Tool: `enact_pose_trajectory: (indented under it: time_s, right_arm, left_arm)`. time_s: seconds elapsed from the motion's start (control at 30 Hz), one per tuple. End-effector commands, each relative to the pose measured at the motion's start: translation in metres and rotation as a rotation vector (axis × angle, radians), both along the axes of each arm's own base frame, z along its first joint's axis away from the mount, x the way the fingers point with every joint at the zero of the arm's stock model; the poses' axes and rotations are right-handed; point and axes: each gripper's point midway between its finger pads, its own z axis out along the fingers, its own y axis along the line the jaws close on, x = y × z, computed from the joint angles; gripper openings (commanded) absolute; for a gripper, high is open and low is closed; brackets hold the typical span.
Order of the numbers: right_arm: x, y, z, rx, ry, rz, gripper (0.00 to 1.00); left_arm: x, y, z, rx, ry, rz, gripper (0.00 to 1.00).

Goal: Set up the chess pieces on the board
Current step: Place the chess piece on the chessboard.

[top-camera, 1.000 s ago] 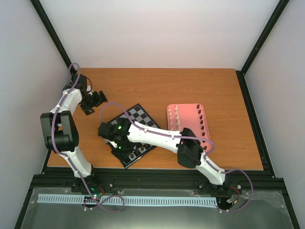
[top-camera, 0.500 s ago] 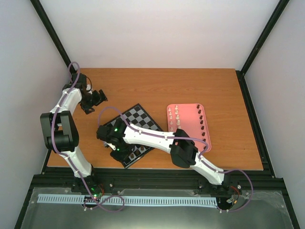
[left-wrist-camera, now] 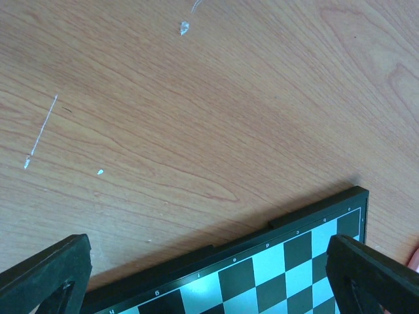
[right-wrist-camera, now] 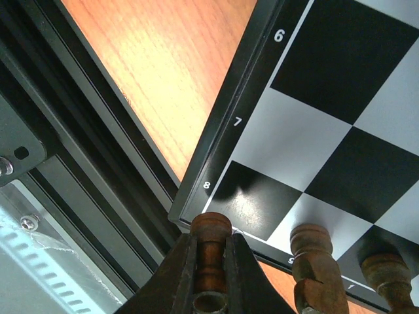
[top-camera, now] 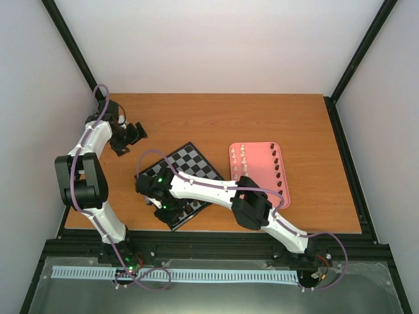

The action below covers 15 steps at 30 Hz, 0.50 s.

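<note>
1. Dark brown, the piece (right-wrist-camera: 211, 230) you hold sits in the right gripper (right-wrist-camera: 211, 267), whose fingers (right-wrist-camera: 181, 275) are closed tight on its stem, head upward
2. You have it at the board's (right-wrist-camera: 327, 98) corner, by the dark square beside the rim numeral 8; you cannot tell whether its base touches
3. Two more brown pieces (right-wrist-camera: 314, 261) stand just beside it along the same edge row
4. From above, your right arm reaches across the board to its near-left corner, hiding that part
5. Your left gripper (top-camera: 129, 136) hangs over the table (top-camera: 262, 118) beyond the board's far-left side, jaws spread wide with nothing between them
6. Cream and brown pieces stand in columns in the pink tray (top-camera: 260, 157), just right of the board
</note>
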Motion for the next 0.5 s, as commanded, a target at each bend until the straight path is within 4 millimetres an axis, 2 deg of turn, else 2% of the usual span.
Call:
enact_pose_trajectory:
  time_s: [0.0,0.47]
  right_arm:
    - [0.0,0.001,-0.006,0.002,0.015,0.013,0.05]
    - [0.007,-0.001,-0.017,-0.023,-0.001,0.01,0.08]
  left_arm:
    - [0.005,-0.002,0.017,0.002,-0.047,-0.01,1.0]
    - [0.005,-0.003,0.015,-0.001,-0.045,-0.013,1.0]
